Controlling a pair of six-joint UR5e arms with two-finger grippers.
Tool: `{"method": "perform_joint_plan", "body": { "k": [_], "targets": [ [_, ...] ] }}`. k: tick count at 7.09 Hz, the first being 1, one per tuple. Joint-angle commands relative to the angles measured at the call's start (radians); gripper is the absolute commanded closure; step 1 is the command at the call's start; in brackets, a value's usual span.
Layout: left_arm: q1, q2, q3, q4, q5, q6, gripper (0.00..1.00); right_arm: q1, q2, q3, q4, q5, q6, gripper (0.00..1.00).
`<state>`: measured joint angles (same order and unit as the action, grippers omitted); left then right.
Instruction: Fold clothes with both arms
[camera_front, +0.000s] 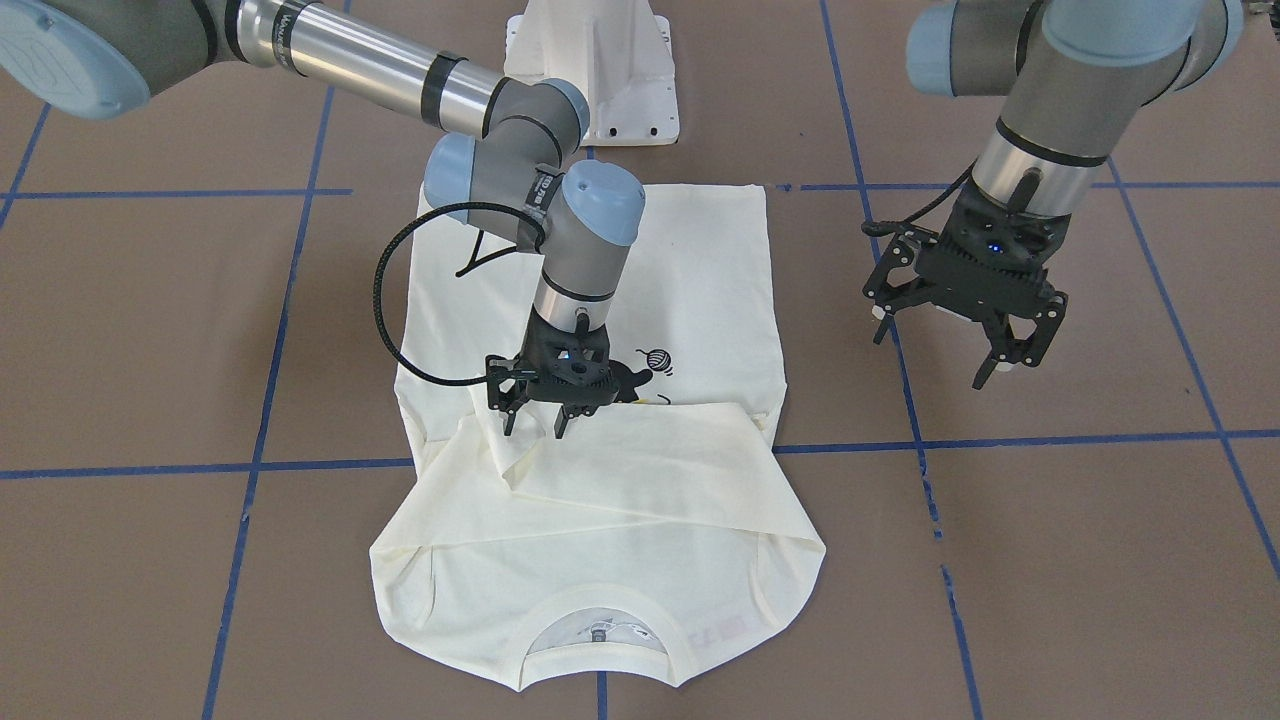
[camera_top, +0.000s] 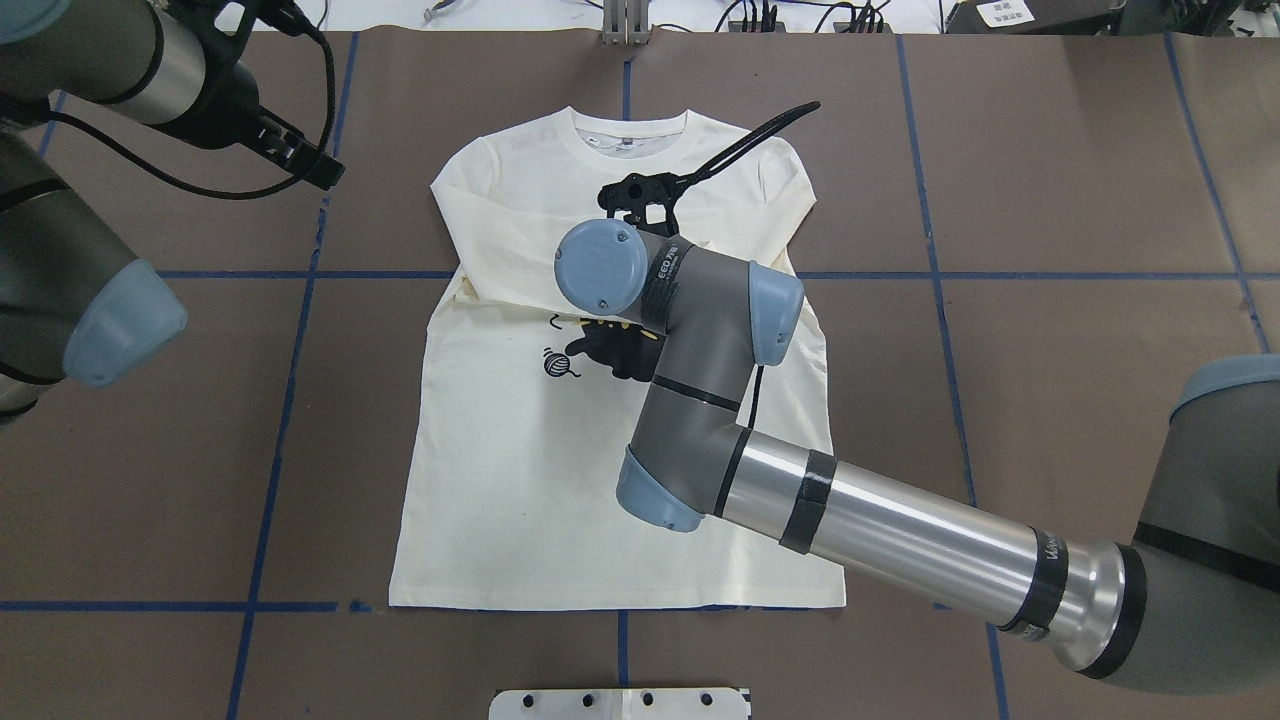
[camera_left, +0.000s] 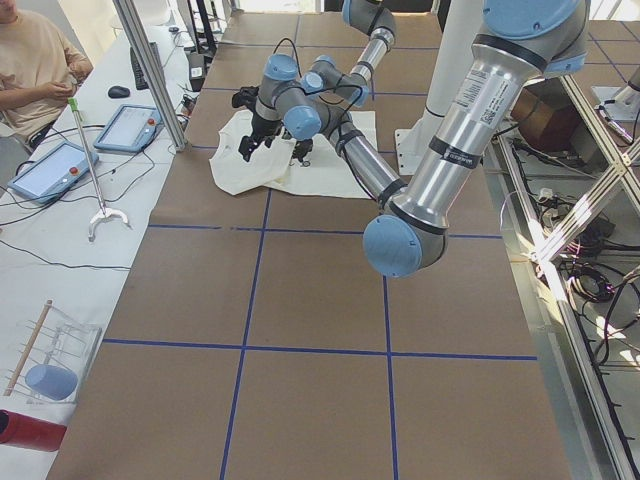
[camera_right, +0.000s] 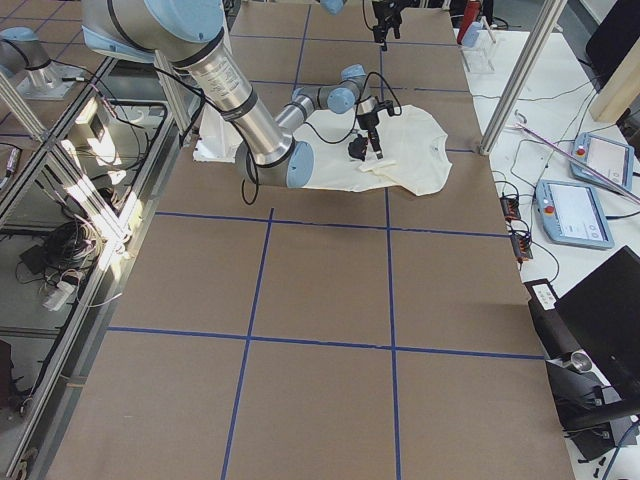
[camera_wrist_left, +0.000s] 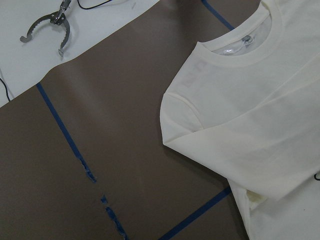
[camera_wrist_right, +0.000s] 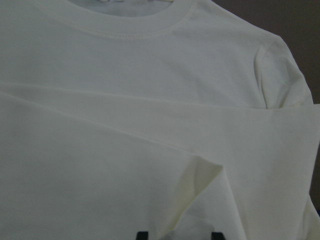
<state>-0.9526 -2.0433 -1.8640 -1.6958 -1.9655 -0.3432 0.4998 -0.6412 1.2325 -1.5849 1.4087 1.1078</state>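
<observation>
Shirt (camera_front: 600, 500) lies flat mid-table (camera_front: 1000, 550), collar toward the operators' edge. Neck label (camera_front: 600, 633) unreadable; yarn-ball print (camera_front: 656, 359) shows. Right gripper (camera_front: 535, 428) at the folded sleeve, fingers apart, empty. Left gripper (camera_front: 940, 345) spread wide beside the shirt.

I have the shirt (camera_front: 700, 260) flat on the table (camera_front: 1050, 550), collar farthest from the robot, its 2 sleeves (camera_front: 640, 470) crossed over the chest. The right gripper (camera_front: 535, 430) is over them, and the left gripper (camera_front: 945, 345) is beside the shirt, off the cloth.

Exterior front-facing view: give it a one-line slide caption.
Right gripper poised open over a cream cat-print shirt with sleeves folded in; left gripper open, off to the side.
</observation>
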Motion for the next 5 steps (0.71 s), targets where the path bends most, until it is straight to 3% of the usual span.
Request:
{"method": "perform_joint_plan", "body": {
  "k": [1, 3, 5],
  "targets": [
    [0.000, 0.000, -0.001, -0.001, 0.001, -0.019, 0.00, 0.005, 0.000, 0.001, -0.009, -0.002, -0.011, 1.00],
    [0.000, -0.001, -0.003, 0.001, 0.000, -0.020, 0.00, 0.025, -0.002, 0.013, -0.012, 0.004, -0.014, 1.00],
    [0.006, -0.003, -0.009, -0.001, -0.001, -0.066, 0.00, 0.075, -0.096, 0.118, -0.017, 0.013, -0.125, 1.00]
  ]
}}
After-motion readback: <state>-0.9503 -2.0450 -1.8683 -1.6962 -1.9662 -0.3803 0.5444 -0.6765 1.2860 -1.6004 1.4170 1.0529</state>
